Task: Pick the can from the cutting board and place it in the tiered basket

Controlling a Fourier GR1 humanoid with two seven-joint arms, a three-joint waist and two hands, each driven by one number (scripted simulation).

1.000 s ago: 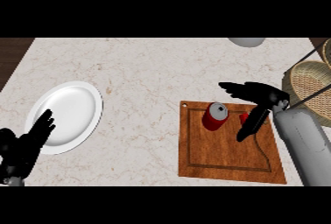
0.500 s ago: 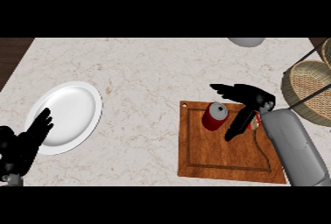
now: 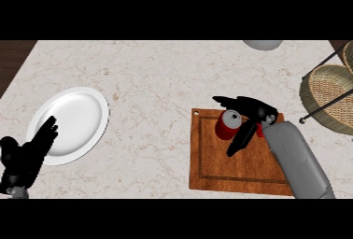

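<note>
As you look down from the head view, the pale marble counter (image 3: 151,84) runs open between the brown wooden cutting board (image 3: 221,163) and the woven wicker tiered basket (image 3: 331,91) at the right edge. Your red can with a silver top (image 3: 226,125) sits near the board's upper edge, between the right hand (image 3: 258,112)'s spread thumb and straight fingers, which have not curled round it. Your left hand (image 3: 27,156) rests unclenched at lower left, overlapping the round white plate (image 3: 72,121).

White plate (image 3: 72,123) on marble counter (image 3: 151,74), grey rounded object (image 3: 262,44) at far edge
</note>
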